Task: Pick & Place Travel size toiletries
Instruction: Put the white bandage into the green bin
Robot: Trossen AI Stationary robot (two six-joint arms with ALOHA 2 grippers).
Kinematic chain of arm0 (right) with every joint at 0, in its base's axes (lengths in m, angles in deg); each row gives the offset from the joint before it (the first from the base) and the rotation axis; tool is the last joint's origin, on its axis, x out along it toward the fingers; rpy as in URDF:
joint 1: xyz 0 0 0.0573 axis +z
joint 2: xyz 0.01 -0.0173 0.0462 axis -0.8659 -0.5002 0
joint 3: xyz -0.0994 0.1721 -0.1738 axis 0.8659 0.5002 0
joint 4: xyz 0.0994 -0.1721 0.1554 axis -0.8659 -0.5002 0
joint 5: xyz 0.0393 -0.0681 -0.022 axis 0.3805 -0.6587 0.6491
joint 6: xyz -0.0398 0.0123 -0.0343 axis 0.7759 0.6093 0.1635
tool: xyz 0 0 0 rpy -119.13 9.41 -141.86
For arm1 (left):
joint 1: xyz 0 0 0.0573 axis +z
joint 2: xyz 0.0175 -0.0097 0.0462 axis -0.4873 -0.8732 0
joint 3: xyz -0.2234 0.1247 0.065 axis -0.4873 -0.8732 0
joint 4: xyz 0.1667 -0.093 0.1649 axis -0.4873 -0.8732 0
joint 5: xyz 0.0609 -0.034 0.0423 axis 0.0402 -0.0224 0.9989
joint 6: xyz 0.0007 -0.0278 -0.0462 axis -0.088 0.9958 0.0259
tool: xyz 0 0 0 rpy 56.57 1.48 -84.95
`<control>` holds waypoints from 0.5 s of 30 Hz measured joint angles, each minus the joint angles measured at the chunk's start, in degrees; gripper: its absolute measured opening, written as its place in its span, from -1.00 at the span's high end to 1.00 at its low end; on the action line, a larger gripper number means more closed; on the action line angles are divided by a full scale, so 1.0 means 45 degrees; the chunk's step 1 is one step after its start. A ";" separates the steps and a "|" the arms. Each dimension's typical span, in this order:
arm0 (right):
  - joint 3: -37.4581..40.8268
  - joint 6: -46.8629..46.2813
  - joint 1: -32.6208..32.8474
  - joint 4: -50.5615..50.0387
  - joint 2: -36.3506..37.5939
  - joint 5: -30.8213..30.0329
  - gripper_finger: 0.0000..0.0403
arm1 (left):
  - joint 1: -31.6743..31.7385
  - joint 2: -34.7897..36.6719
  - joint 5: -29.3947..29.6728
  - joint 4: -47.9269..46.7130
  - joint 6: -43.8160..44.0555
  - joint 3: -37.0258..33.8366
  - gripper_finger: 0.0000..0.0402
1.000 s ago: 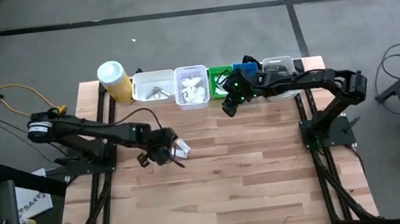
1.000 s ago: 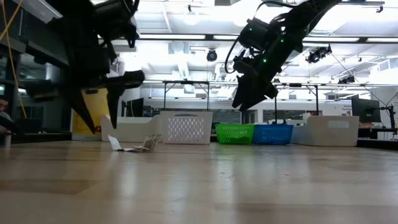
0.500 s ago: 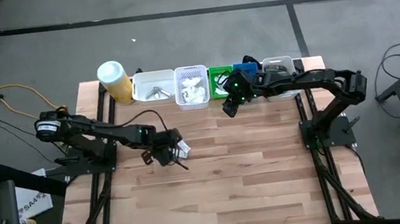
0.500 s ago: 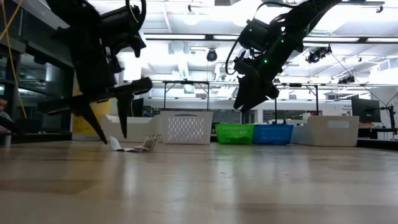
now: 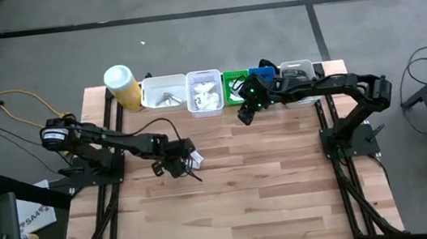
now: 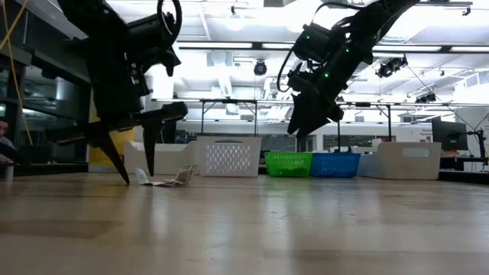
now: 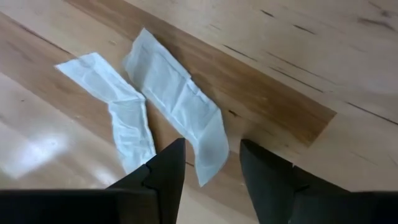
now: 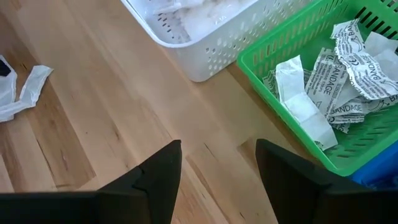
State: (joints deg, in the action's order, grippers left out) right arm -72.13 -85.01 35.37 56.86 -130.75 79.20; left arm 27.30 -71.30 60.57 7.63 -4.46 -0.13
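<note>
- On the wooden table (image 5: pixel 240 206), toward its left middle, we see the left gripper (image 7: pixel 211 163) lowered over two white sachets (image 7: pixel 177 102) lying flat side by side; its fingers are spread, with an end of one sachet between the tips, nothing pinched.
- In the low view the left fingers (image 6: pixel 149 149) reach down to the tabletop just beside the sachets.
- Near the back row of baskets, the right gripper (image 8: pixel 217 163) hangs above bare wood, fingers spread and empty.
- Just beyond it we see a green basket (image 8: pixel 273 87) holding bandage packets (image 8: pixel 336 74), beside a white basket (image 8: pixel 205 50).
</note>
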 joint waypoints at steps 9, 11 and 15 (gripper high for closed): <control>0.0000 -0.0050 0.0001 -0.0010 0.0000 0.0005 0.01 | -0.0005 -0.0166 0.0049 0.0234 0.0008 0.0009 0.41; 0.0000 -0.0050 0.0000 -0.0013 -0.0005 0.0005 0.01 | -0.0005 -0.0166 0.0026 0.0156 0.0036 0.0007 0.53; 0.0000 -0.0050 0.0005 -0.0011 -0.0005 0.0005 0.01 | -0.0005 -0.0177 -0.0053 0.0109 0.0106 -0.0005 0.82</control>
State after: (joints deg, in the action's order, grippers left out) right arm -72.13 -85.24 35.39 56.81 -130.77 79.22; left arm 27.27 -72.09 60.34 8.12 -3.98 -0.15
